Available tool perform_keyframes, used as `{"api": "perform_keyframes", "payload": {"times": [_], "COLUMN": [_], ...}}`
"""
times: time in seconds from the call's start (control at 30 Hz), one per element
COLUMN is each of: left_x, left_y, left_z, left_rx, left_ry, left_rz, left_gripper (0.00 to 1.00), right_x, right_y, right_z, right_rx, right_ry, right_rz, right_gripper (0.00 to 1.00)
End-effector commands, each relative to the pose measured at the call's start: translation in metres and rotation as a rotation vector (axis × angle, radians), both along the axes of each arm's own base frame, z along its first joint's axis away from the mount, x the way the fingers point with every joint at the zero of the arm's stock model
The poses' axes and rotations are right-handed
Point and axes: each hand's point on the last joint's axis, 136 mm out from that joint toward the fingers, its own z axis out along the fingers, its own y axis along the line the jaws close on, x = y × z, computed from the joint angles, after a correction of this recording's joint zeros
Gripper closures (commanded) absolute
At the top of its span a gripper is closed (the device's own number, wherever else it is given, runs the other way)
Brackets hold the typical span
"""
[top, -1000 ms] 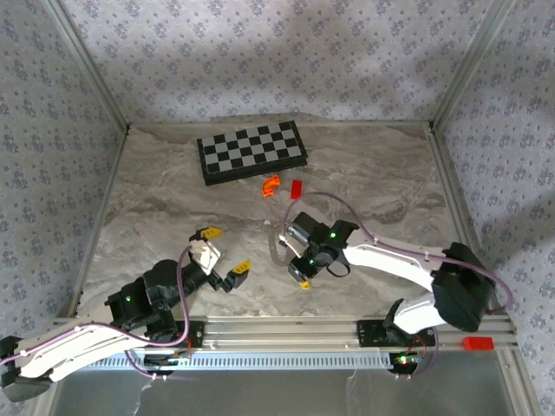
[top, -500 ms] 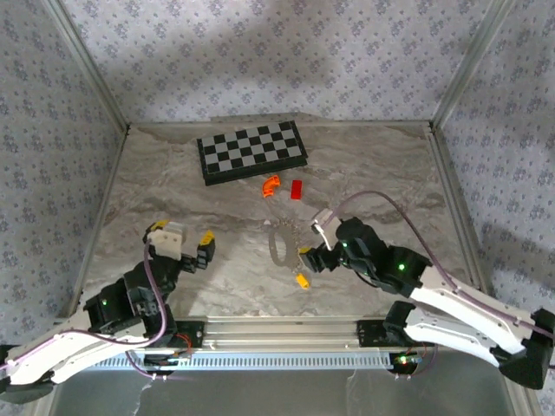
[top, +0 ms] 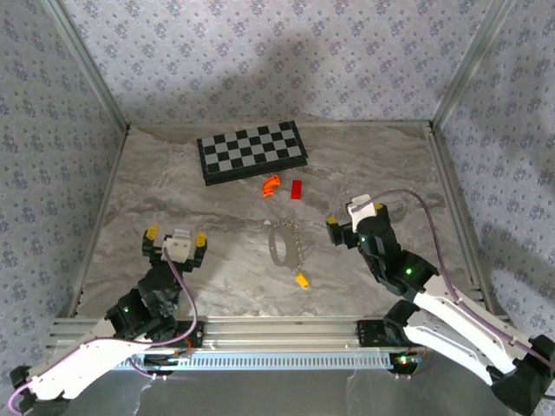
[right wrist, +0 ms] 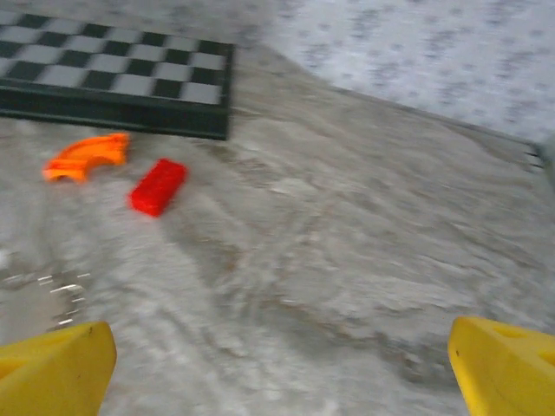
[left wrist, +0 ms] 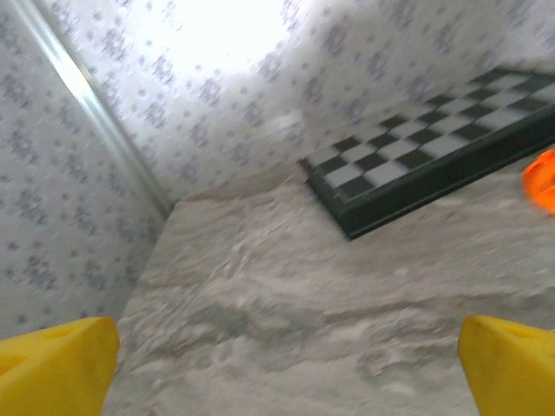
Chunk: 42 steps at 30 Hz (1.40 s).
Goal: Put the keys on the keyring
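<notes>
The keyring point(top: 278, 245), a pale oval loop with a thin silvery chain point(top: 297, 243), lies flat mid-table. A small key point(top: 302, 280) with a yellow head lies just below the chain's end; whether it is linked to the chain I cannot tell. My right gripper point(top: 356, 217) stands open to the right of the keyring, holding nothing. My left gripper point(top: 176, 236) stands open well to the left, also with nothing in it. In the right wrist view the gripper point(right wrist: 277, 368) faces bare table, and part of the chain point(right wrist: 54, 288) glints at the left edge. The left gripper point(left wrist: 282, 373) looks over bare cloth.
A black-and-white checkerboard point(top: 251, 152) lies at the back, with an orange curved piece point(top: 271, 185) and a red block point(top: 296, 189) just in front of it. Metal frame rails and patterned walls close in the table on both sides.
My right gripper has opened, left the key on the table and drawn back to the right. The left arm has pulled away to the left, its gripper still open.
</notes>
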Motion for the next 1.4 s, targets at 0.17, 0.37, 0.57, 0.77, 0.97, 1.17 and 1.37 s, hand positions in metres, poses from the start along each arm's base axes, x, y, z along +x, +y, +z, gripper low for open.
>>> {"api": "perform_keyframes", "payload": {"times": [0.17,0.37,0.57,0.77,0.97,1.17,1.37], "left_x": [0.027,0.047,0.061,0.076,0.096,0.114,0.128], "left_y": [0.024,0.048,0.059,0.063,0.07,0.072,0.081], "left_z": [-0.009,-0.04,-0.045,-0.05,-0.054,-0.059,-0.059], "left_rx": [-0.094,-0.204,-0.248,-0.26,-0.276,-0.268,-0.301], "left_ry": [-0.039,0.029,0.046,0.077,0.106,0.126,0.111], "left_rz": [0.092,0.172,0.207,0.23,0.26,0.271,0.3], "left_gripper": [0.01,0.01,0.0,0.0,0.0,0.0,0.0], "right_x": [0.009,0.003,0.0,0.014,0.04,0.068,0.09], "right_y": [-0.068,-0.087,-0.089,-0.093,-0.103,-0.105,-0.111], "right_z": [-0.026,-0.047,-0.08,-0.08,-0.083,-0.086,-0.087], "right_rx": [-0.092,-0.097,-0.073,-0.065,-0.015,0.007,0.009], "right_ry": [-0.069,-0.119,-0.089,-0.122,-0.123,-0.127,-0.129], "right_rz": [-0.27,-0.288,-0.271,-0.289,-0.324,-0.324,-0.35], "right_gripper": [0.0,0.01,0.01,0.01,0.0,0.0,0.0]}}
